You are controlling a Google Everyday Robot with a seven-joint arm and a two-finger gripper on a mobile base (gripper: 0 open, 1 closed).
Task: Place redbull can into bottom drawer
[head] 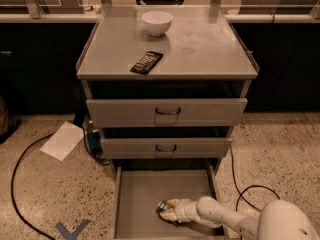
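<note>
The bottom drawer [145, 194] is pulled out, its flat grey floor showing. The redbull can [163, 207] lies inside it near the front middle, with its shiny end facing left. My gripper [172, 211] reaches into the drawer from the lower right and is opening around the can, releasing it at or just above the drawer floor. The white arm [225, 219] runs back to the lower right corner.
On the cabinet top sit a white bowl [157, 22] and a flat dark remote control [147, 62]. The two upper drawers [167, 112] are closed. A sheet of paper [62, 140] and black cables [20, 184] lie on the floor at left.
</note>
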